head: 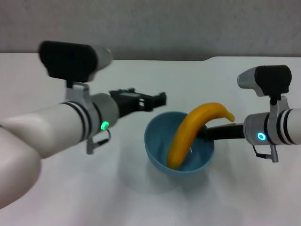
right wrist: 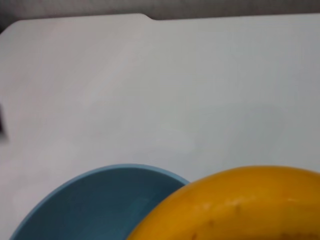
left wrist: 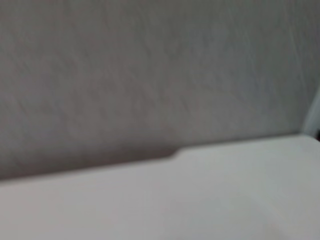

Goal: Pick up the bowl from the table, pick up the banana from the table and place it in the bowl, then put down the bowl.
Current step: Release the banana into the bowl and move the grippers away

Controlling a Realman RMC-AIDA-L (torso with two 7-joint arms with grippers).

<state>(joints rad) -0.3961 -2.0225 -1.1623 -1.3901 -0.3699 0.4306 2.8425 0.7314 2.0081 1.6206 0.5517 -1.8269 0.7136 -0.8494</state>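
Observation:
The light blue bowl [head: 160, 141] is near the middle of the white table [head: 94, 193]. My right gripper [head: 209, 134] is shut on the bowl's right rim and seems to hold it a little above the table. The yellow-orange banana [head: 188, 134] lies in the bowl, one end at the bottom, the other sticking out over the right rim above the gripper. My left gripper [head: 162, 99] is open and empty, just left of and above the bowl. The right wrist view shows the bowl [right wrist: 100, 205] and banana [right wrist: 240, 205] close up.
The table's far edge has a shallow notch [head: 211, 59], with a grey wall [head: 150, 23] behind it. The left wrist view shows only the table [left wrist: 200, 200] and the wall [left wrist: 150, 75].

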